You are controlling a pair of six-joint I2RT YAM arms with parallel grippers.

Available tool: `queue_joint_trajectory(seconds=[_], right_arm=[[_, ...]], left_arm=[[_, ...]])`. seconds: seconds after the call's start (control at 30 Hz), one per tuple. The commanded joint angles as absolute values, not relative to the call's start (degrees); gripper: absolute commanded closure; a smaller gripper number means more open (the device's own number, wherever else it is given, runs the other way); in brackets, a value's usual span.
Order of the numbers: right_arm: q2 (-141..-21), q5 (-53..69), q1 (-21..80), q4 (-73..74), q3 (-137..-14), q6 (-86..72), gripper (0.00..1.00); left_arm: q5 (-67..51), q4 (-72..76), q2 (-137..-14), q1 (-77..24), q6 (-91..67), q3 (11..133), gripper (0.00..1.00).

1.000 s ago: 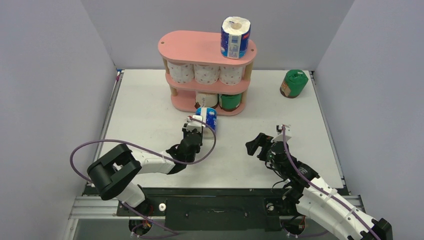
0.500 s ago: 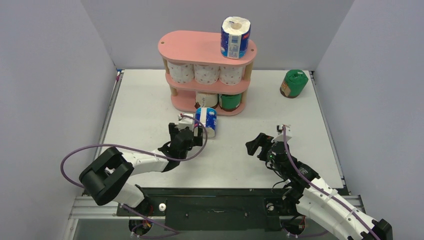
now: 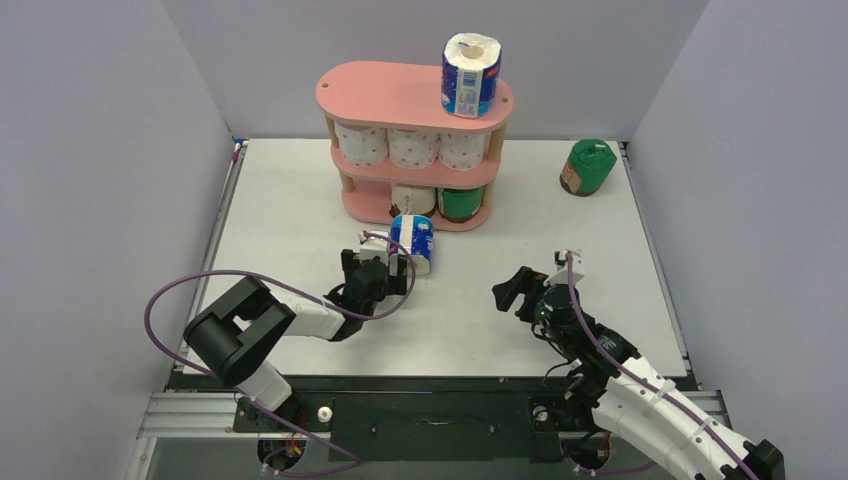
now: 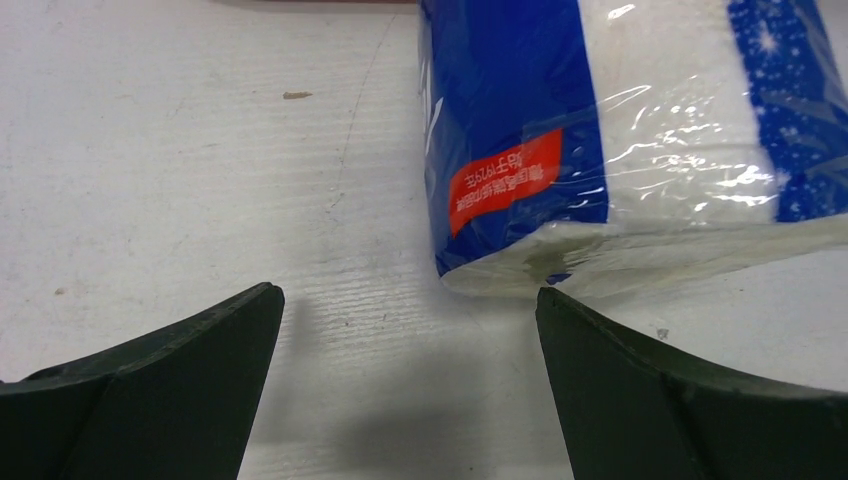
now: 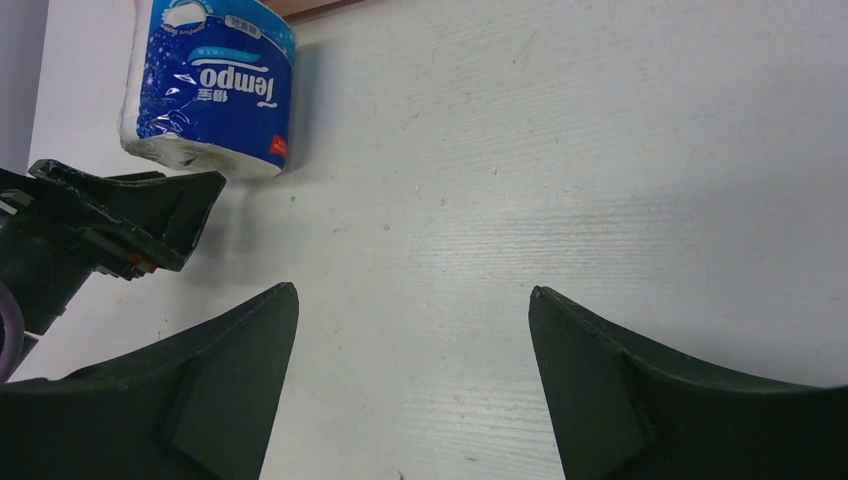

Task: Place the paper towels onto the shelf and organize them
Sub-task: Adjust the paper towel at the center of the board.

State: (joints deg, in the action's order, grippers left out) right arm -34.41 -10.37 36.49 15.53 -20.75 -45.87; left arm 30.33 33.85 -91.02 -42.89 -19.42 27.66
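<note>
The pink shelf (image 3: pixel 400 95) stands at the back of the table. One blue-and-white paper towel roll (image 3: pixel 470 75) stands on its top board. Three pink-dotted white rolls (image 3: pixel 412 148) fill the middle tier. A pale roll (image 3: pixel 412 200) and a green one (image 3: pixel 461 203) sit on the bottom tier. Another blue-and-white roll (image 3: pixel 413 243) (image 4: pixel 600 140) (image 5: pixel 210 85) rests on the table in front of the shelf. My left gripper (image 3: pixel 377 265) (image 4: pixel 410 300) is open just short of it, holding nothing. My right gripper (image 3: pixel 515 290) (image 5: pixel 412 300) is open over bare table.
A green-wrapped roll (image 3: pixel 586 167) stands alone at the far right of the table (image 3: pixel 280 200), near the right wall. The left arm's purple cable loops out to the left. In the right wrist view the left gripper (image 5: pixel 130 225) shows beside the blue roll.
The left gripper has opened and come down near the blue-and-white roll, which still rests on the table. It has drawn back slightly towards me. The right arm has not moved.
</note>
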Motion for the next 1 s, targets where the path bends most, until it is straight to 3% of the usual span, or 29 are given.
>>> queue_joint_trajectory(seconds=[0.0, 0.3, 0.53, 0.97], right_arm=[[-33.67, -11.86, 35.76, 14.4, -20.47, -45.34, 0.19], [-34.56, -11.43, 35.1, 13.79, -20.22, -44.92, 0.19], [-34.71, -11.14, 34.75, 13.7, -20.13, -44.61, 0.19], [-34.92, -9.68, 32.58, 13.54, -19.61, -43.83, 0.19]], left_arm=[[28.99, 44.1, -91.71, -42.46, -21.24, 26.56, 0.02], [27.89, 53.41, -94.47, -41.48, -21.96, 24.36, 0.0], [27.53, 61.68, -98.89, -40.36, -24.76, 23.68, 0.08], [27.33, 75.85, -103.36, -39.62, -26.23, 21.01, 0.06]])
